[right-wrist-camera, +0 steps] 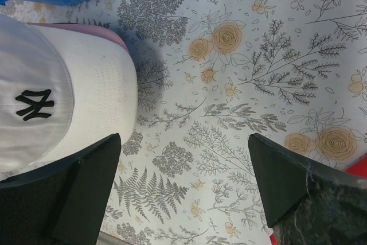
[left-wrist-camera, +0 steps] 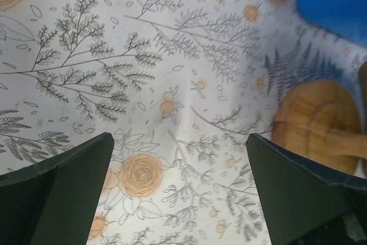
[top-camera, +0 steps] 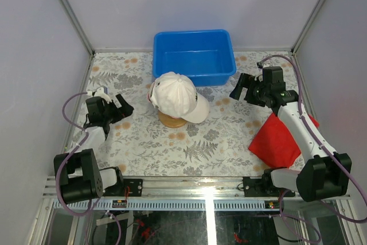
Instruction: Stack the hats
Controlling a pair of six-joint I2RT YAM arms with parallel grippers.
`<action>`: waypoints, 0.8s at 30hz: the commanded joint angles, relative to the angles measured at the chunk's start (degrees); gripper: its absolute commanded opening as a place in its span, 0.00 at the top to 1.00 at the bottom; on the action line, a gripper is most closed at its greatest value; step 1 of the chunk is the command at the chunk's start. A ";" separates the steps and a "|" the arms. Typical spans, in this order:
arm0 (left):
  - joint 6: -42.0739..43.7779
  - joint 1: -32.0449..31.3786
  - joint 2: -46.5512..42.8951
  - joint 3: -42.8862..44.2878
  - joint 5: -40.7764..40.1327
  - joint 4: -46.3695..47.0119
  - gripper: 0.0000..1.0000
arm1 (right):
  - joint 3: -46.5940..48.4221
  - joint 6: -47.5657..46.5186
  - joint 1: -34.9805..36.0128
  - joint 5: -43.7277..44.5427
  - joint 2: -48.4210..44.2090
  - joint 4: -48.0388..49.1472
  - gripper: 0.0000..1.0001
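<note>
The hats (top-camera: 175, 97) are stacked in the middle of the tabletop (top-camera: 223, 142), where they are seated on a round wooden stand (top-camera: 172, 121). Only the white cap (right-wrist-camera: 51, 96) on top is seen in full, with its brim turned toward the right and near side and a dark embroidered logo on its front panel. Beneath that brim a pinkish edge (right-wrist-camera: 112, 34) of another brim is shown in the right wrist view (how many caps lie underneath cannot be told). A blue bin (top-camera: 194, 55) is set just beyond the stack at the far edge. A red cloth (top-camera: 278, 139) is spread at the right, partly crossed by the right arm (top-camera: 298, 119). The left hand (top-camera: 125, 109) is held left of the stack, apart from it, with its fingers spread wide and nothing between them. The right hand (top-camera: 238, 86) is held to the right of the stack, near the bin's right corner, likewise released and empty.
</note>
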 commanded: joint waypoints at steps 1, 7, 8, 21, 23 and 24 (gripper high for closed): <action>6.86 0.08 -0.51 -3.04 -1.49 10.07 0.00 | -0.24 -1.34 -0.26 0.42 -1.53 2.06 0.01; 9.81 -0.12 -2.73 -3.87 -8.13 2.52 0.00 | -0.49 -1.88 -0.19 1.13 -1.96 2.05 0.01; 9.66 -0.37 -3.09 -4.42 -9.92 2.82 0.00 | -1.08 -1.73 -0.18 1.44 -2.20 2.65 0.01; 6.36 -2.65 -20.36 -14.18 -23.58 4.90 0.00 | -8.31 -9.93 -0.23 1.92 -2.21 4.84 0.01; 4.88 -2.63 -24.43 -15.54 -26.45 3.83 0.00 | -10.84 -12.16 -0.23 6.82 -4.61 5.99 0.01; 5.97 -2.62 -25.67 -16.75 -25.64 4.55 0.00 | -12.28 -13.14 -0.23 8.66 -6.21 6.93 0.01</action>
